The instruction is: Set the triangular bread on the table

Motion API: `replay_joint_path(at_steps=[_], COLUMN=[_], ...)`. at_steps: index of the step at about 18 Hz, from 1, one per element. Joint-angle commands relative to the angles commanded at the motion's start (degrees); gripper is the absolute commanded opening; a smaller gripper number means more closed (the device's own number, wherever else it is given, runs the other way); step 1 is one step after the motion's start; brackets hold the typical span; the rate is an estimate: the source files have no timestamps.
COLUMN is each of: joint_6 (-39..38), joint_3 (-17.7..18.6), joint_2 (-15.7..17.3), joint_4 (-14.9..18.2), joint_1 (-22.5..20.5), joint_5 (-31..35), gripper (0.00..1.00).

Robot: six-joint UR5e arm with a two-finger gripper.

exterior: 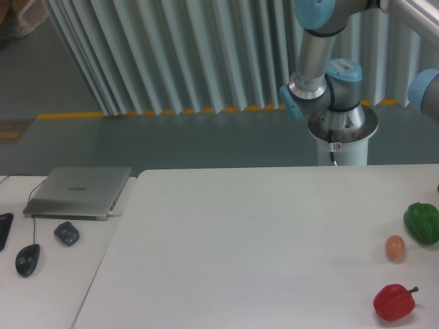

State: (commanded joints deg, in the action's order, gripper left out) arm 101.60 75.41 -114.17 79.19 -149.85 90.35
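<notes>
The white table (pixel 260 233) fills the lower middle and right of the camera view. The triangular bread is out of view. Only the arm's base and lower joints (pixel 326 82) show, behind the table's far edge at the upper right. The gripper itself is outside the frame.
A green pepper (pixel 422 223), a small tan egg (pixel 394 247) and a red pepper (pixel 394 301) lie near the table's right edge. On the paler side desk at the left lie a closed laptop (pixel 79 192), a black mouse (pixel 27 260) and a small dark object (pixel 66 234).
</notes>
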Motion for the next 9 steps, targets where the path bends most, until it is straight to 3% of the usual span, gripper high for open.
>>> replay_joint_path(at_steps=[9], joint_6=[-0.26], joint_3=[-0.09], joint_2=[0.09], joint_4=[-0.87], joint_1=[-0.35], joint_5=[0.18], gripper=[1.00])
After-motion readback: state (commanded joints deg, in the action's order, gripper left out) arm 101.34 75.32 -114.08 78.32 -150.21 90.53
